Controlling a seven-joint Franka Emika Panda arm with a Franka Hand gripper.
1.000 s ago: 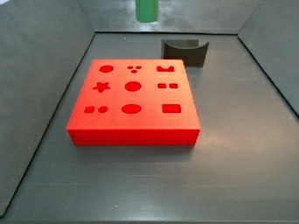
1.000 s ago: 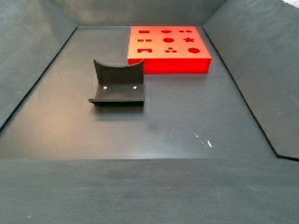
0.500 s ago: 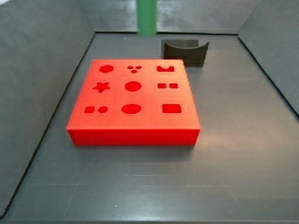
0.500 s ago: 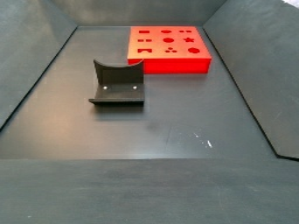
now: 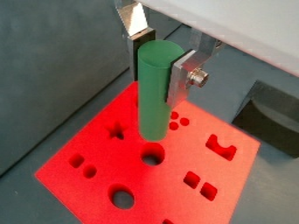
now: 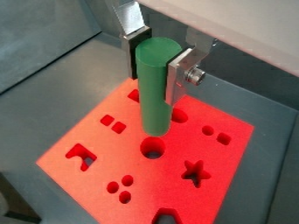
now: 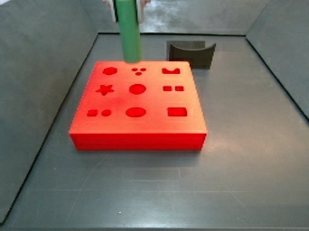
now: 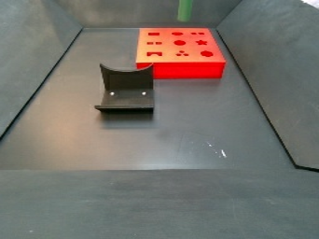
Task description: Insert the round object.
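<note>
The round object, a smooth green peg [image 5: 155, 105], hangs upright between my gripper's [image 5: 160, 70] silver fingers [image 5: 181, 80], which are shut on its upper part. It also shows in the other wrist view [image 6: 155, 105] with the gripper [image 6: 156, 68] shut on it. Below it lies the red block [image 5: 128, 179], [image 6: 105, 149] with several shaped holes; a round hole [image 5: 153, 157], [image 6: 153, 148] sits just beyond the peg's lower end. In both side views the peg [image 7: 126, 32], [image 8: 185, 9] hangs above the red block [image 7: 136, 131], [image 8: 181, 67]. The gripper's fingertips show at the top of one of them.
The dark fixture with a curved notch [image 7: 191, 52], [image 8: 125, 89] stands on the grey floor apart from the red block, and shows in a wrist view [image 5: 271, 114]. Sloping grey walls [image 7: 49, 117] enclose the floor.
In a side view the peg has moved left and come lower, from beyond the block's far edge to above the block's far part. Block and fixture have not moved.
</note>
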